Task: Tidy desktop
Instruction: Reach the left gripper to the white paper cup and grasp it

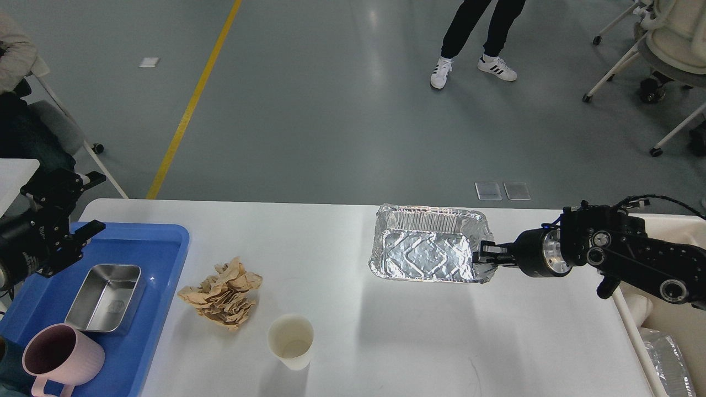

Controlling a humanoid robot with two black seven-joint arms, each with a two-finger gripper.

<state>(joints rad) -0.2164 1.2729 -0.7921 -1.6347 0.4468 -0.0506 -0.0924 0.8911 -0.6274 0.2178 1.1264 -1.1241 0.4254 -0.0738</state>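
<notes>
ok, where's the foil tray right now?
Head view: the foil tray is right of centre above the desktop, near the far edge, with the right end effector clamped on its right rim. The crumpled paper lies well to its left.

Foil tray (427,251) right of crumpled paper (223,294), cup (291,340) in front

The desktop (386,331) is smooth, matt white. Above it, the foil tray (427,251) is thin, shiny aluminium, ribbed on its walls and embossed on its floor. The crumpled paper (223,295) is rough brown paper, heavily creased. The paper cup (291,341) looks matt cream. The blue tray (160,309) is glossy plastic; in it, the steel pan (106,298) has a brushed metal sheen and the pink mug (59,359) a dull matt finish. The right gripper (481,256) is black, behind a polished metal wrist ring.
</notes>
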